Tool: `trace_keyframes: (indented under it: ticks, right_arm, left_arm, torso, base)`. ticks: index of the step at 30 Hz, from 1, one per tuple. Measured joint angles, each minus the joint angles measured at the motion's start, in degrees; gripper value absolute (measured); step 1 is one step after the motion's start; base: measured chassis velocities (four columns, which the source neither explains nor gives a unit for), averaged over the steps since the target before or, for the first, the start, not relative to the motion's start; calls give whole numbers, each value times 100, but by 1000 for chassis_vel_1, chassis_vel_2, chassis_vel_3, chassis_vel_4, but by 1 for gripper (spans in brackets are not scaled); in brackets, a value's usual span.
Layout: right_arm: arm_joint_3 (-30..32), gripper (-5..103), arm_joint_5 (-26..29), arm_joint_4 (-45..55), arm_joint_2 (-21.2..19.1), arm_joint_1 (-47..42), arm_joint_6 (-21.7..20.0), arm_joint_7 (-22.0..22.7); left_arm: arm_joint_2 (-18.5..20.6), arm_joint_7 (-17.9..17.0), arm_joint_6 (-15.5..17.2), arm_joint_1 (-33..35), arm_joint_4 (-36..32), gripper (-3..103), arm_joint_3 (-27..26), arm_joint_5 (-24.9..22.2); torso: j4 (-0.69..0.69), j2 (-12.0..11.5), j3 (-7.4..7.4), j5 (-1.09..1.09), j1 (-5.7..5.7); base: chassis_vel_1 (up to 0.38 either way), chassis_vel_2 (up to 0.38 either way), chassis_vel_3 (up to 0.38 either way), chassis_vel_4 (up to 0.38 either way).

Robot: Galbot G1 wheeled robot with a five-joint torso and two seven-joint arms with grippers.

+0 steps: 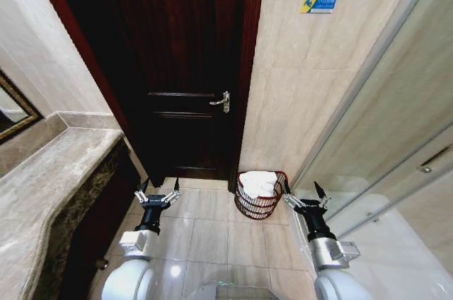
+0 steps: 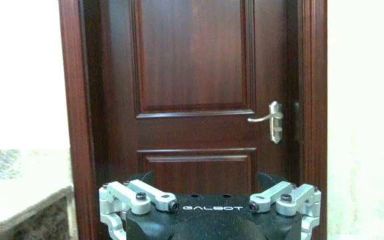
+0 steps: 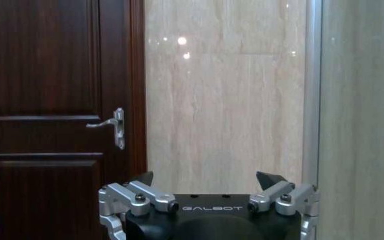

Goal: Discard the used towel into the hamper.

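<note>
Presently: 1 hamper (image 1: 260, 197), dark red-brown wire mesh, rounded, tapering down, sitting on tile floor (image 1: 212, 233) against beige wall, just right of door (image 1: 177, 66). 1 white towel (image 1: 259, 182), soft, crumpled, lying inside it. 2 grippers: left gripper (image 1: 158, 185) and right gripper (image 1: 300, 188), both held out level w/ fingers spread, holding nothing. 1 dark wood panelled door, 1 metal lever handle (image 1: 222, 101). 1 marble counter (image 1: 42, 187) at left.

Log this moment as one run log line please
left gripper: open, empty, raised toward door | right gripper: open, empty, beside hamper | towel: white, in hamper | hamper: on floor by wall
</note>
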Motion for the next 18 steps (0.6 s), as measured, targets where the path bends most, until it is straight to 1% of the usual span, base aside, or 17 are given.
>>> trace_keyframes:
  ticks: [2,5,6,9,11,18]
  right_arm:
    - [-6,100,-4,34,6,-21,12,0]
    - [-29,100,-34,184,48,-104,37,0]
    - [-29,100,-34,184,48,-104,37,0]
    - [-10,100,-47,354,89,-122,12,0]
    - [22,100,-48,428,103,-111,-40,-2]
    - [6,100,-84,481,104,-13,-152,-2]
  left_arm:
    - [-2,-6,-29,10,-18,100,-17,0]
    - [-11,-65,-193,70,-107,100,-65,4]
    - [-11,-65,-193,70,-107,100,-65,4]
    - [-34,-171,-360,51,-191,100,-66,80]
    - [-38,-250,-358,15,-248,100,-32,102]
    - [-56,-347,-347,-129,-237,100,68,142]
  torso:
    - [-1,0,0,-1,0]
    - [0,-1,0,0,0]
    - [0,-1,0,0,0]
    - [0,-1,0,0,0]
    - [0,-1,0,-1,0]
    - [-1,-1,-1,0,-1]
  base:
    - [75,-50,-37,64]
    - [60,-54,-48,51]
    - [59,-54,-50,56]
    - [48,-56,-51,65]
    - [52,-67,-63,72]
    - [60,-71,-63,66]
